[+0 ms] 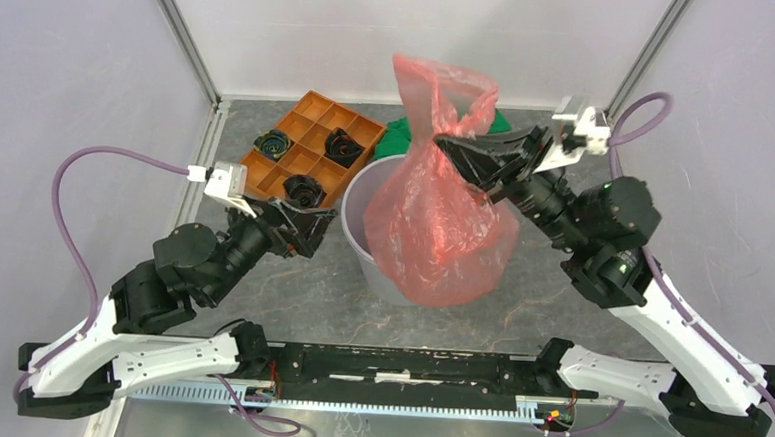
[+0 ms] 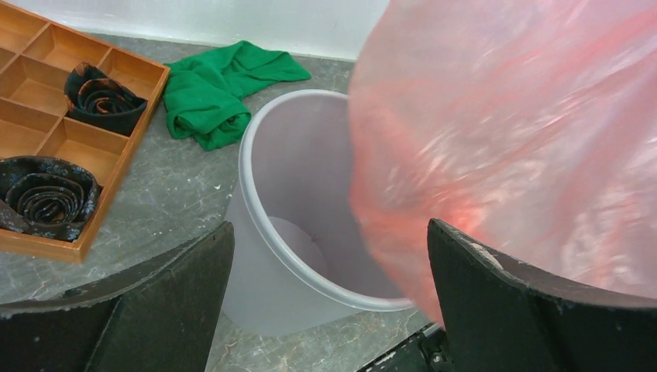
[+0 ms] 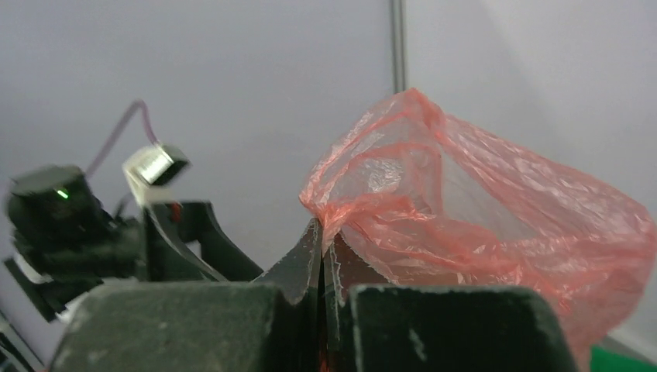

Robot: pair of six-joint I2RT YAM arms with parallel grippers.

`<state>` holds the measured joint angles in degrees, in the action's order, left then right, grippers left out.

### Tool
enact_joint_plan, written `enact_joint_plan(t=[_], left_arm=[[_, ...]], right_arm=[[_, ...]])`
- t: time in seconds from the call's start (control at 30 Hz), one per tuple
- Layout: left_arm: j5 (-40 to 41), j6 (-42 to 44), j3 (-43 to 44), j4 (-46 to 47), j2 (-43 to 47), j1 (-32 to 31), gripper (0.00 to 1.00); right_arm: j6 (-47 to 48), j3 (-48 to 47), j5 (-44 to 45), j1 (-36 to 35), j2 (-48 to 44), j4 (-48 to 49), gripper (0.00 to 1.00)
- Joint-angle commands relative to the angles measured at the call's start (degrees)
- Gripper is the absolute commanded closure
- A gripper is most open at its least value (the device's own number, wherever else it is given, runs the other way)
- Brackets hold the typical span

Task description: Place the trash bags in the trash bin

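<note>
Over the bin (image 1: 358,227), bag (image 1: 443,231) hanging, wrist view showing right fingers (image 3: 298,267) clamped

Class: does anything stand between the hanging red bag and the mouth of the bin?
Nothing visible does. The translucent red-pink plastic bag hangs from the shut right pincer at the round greyish-white plastic bin, whose mouth is open. The open left pincer sits beside the bin, not over it.

In the top view, most of the bin (image 1: 355,232) and part of the cloth (image 1: 396,131) are being hidden by the bag (image 1: 443,231). In the left wrist view, the bag is being cut off by the top and right edges, and the tray (image 2: 31,81) by the left edge. In the right wrist view, the left arm (image 3: 62,225) is being shown blurred.
</note>
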<state>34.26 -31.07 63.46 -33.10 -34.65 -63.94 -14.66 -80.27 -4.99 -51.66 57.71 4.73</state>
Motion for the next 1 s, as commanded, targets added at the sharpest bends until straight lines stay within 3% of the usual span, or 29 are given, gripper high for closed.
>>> enact_joint_plan(t=[0.0, 0.23, 0.37, 0.47, 0.6, 0.67, 0.77, 0.97], left_arm=[[0.9, -1.96, -0.49, 3.08, 0.49, 0.07, 0.01], [-6.61, -4.46, -1.02, 4.38, 2.03, 0.1, 0.0], [-26.78, 0.18, -5.39, 16.8, 4.03, 0.08, 0.0], [-42.22, 2.11, -5.97, 24.25, 2.14, 0.05, 0.0], [-60.37, 4.92, -7.04, 33.83, -1.69, 0.1, 0.0], [-64.75, 5.21, -9.0, 39.68, -3.25, 0.06, 0.0], [-62.29, 6.67, -9.24, 40.44, -6.18, 0.04, 0.0], [-23.45, 2.07, -8.01, 29.01, -12.38, 0.07, 0.0]], right_arm=[[6.7, 8.65, 8.23, -0.19, -4.39, 2.43, 0.99], [5.89, -2.3, 2.43, -0.15, 6.54, 4.34, 0.99], [4.91, -3.3, 0.31, -0.26, 9.17, 9.56, 0.99], [1.93, -0.06, 3.65, -0.16, 8.65, 14.43, 0.99], [-8.95, 5.13, 10.07, -0.23, 7.93, 20.89, 0.99], [-13.79, 8.37, 10.48, -0.15, 7.32, 24.93, 0.97], [-18.46, 11.77, 12.52, -0.19, 6.27, 26.59, 0.96], [-18.2, 21.27, 18.38, -0.09, -0.63, 25.38, 0.95]])
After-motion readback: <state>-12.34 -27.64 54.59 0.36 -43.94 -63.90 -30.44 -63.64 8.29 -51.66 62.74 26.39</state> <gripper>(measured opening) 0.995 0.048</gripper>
